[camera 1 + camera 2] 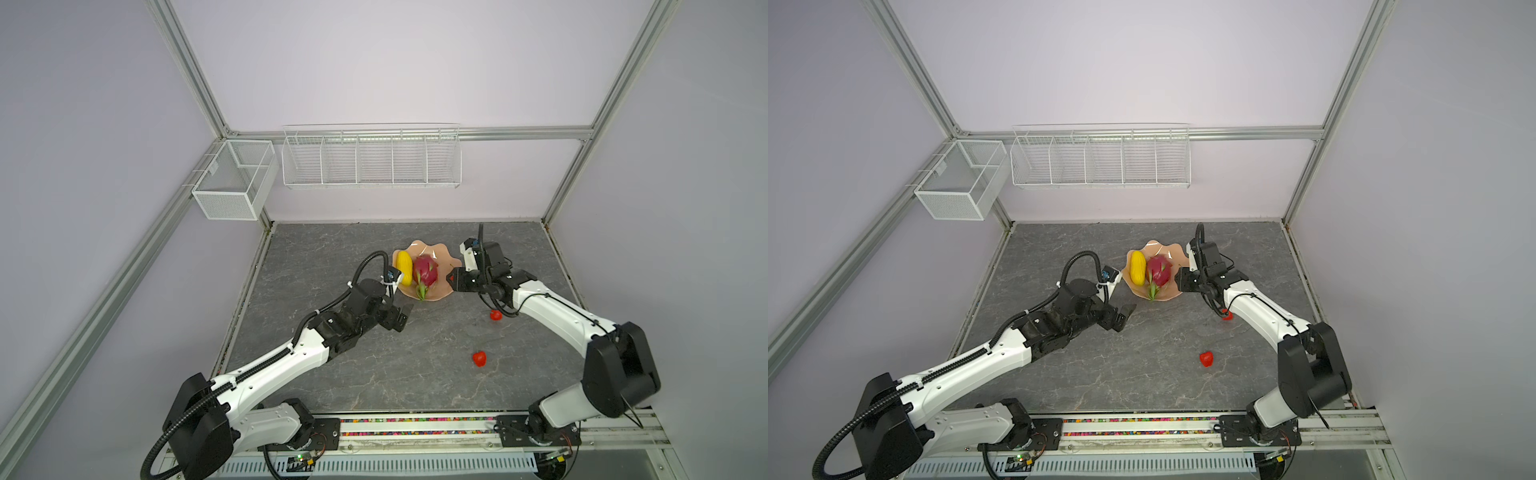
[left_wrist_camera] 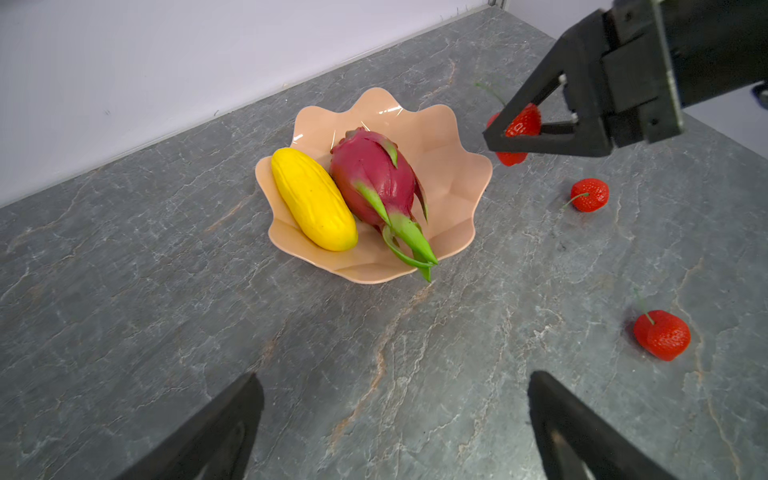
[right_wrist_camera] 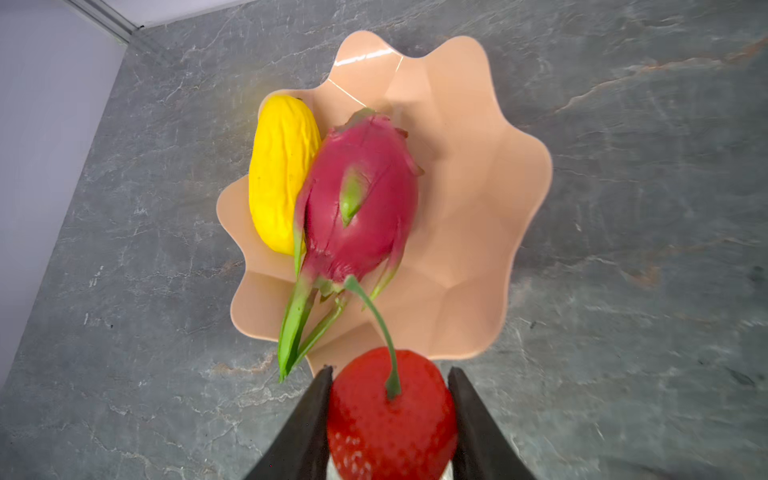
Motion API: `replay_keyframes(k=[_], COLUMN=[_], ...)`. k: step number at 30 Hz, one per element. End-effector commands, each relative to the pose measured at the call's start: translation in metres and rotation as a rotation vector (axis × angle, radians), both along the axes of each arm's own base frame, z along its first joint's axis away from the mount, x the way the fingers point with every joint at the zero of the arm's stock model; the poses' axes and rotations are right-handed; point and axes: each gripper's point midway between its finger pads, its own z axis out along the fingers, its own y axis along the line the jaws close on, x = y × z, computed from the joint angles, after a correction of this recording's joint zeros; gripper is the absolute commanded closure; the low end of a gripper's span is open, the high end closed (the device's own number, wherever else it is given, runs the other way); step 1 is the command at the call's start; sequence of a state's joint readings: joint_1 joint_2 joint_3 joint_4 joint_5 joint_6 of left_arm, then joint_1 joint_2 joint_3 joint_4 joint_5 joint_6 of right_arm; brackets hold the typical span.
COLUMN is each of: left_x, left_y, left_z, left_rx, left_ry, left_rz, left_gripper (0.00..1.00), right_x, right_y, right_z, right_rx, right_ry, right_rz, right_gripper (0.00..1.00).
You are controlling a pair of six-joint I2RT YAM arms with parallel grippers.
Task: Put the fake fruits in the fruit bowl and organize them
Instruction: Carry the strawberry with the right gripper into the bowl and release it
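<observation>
Two fruits lie in the fruit bowl point(image 2: 457, 166): the yellow oblong fruit point(image 2: 313, 199) and the dragon fruit point(image 2: 374, 174), side by side, lengthwise. The dragon fruit's green tip pokes out over the scalloped rim. The bowl stands on the grey table point(image 2: 166, 291), toward the back in both top views.

Right fingers point(image 3: 307, 424) are clamped on a strawberry point(image 3: 390, 415), one finger on each side, with its green stem pointing at the bowl. The held strawberry hangs just beside the rim, on the bowl's right side as a top view shows it.

Two more strawberries lie on the table, apart from each other: the near-bowl strawberry point(image 1: 495, 315), partly under the right arm, and the far strawberry point(image 1: 479, 358), well clear of the bowl.

Left fingers point(image 2: 216, 436) are spread wide with nothing between them, near the bowl's front-left.
</observation>
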State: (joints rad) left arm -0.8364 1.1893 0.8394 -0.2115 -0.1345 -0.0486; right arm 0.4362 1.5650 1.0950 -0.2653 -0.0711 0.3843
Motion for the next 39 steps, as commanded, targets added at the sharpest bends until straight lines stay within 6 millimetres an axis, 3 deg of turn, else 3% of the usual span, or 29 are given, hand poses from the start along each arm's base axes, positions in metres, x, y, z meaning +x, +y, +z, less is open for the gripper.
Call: replay_keyframes(k=[1,7,18,26,39], left_x=[0.004,0.004,0.004,0.003,0.002], left_y=[0.004,0.003,0.003,0.004,0.002], left_z=[0.003,-0.001,-0.001,-0.001,-0.001], left_rx=[-0.003,-0.007,-0.003,0.001,-0.002], left_ry=[-0.008,0.003,0.001,0.001,0.005], left_rz=[0.026,0.022,0.020,0.018,0.005], left_gripper=[0.01,0.01,0.01,0.01,0.01], right_x=[0.013,0.021,0.027,0.031,0.030], right_y=[0.016,0.022,0.029,0.033,0.034], right_z=[-0.009,-0.035,-0.062,-0.068,-0.064], right_rx=[0.009,-0.018,-0.070,-0.099,-0.129], right_ry=[0.003,0.048,0.080,0.089,0.086], right_rz=[0.050,0.070,0.090,0.102,0.118], right_gripper=[0.63,0.63,0.63,0.61,0.49])
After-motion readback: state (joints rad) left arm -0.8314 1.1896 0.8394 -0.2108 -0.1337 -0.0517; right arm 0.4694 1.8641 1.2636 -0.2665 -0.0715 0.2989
